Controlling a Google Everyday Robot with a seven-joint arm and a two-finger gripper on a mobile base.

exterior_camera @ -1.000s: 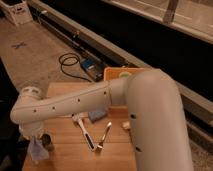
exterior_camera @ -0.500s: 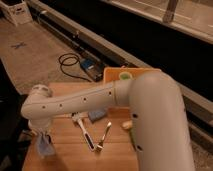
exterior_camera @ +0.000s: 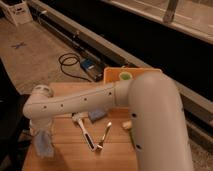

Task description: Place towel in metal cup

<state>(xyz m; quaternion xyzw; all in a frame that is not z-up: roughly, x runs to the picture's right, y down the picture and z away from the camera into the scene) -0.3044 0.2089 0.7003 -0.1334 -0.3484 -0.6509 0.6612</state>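
The towel (exterior_camera: 44, 144) is a limp pale grey-blue cloth hanging at the front left of the wooden table (exterior_camera: 65, 155). My gripper (exterior_camera: 40, 131) points down below the white wrist (exterior_camera: 39, 102) and is part open at the towel's top, just above the table's left side. The white arm (exterior_camera: 95, 100) runs from the lower right across the table's back. The metal cup is not in view; the arm may hide it.
A light green plastic cup (exterior_camera: 125, 76) stands on an orange tray (exterior_camera: 112, 75) at the back. A blue sponge block (exterior_camera: 98, 114), a white-handled brush (exterior_camera: 83, 131) and a thin utensil (exterior_camera: 105, 136) lie mid-table. A cable and box (exterior_camera: 87, 66) lie on the floor behind.
The wrist and gripper have moved a little to the right with the towel below them. The things on the table have not moved.
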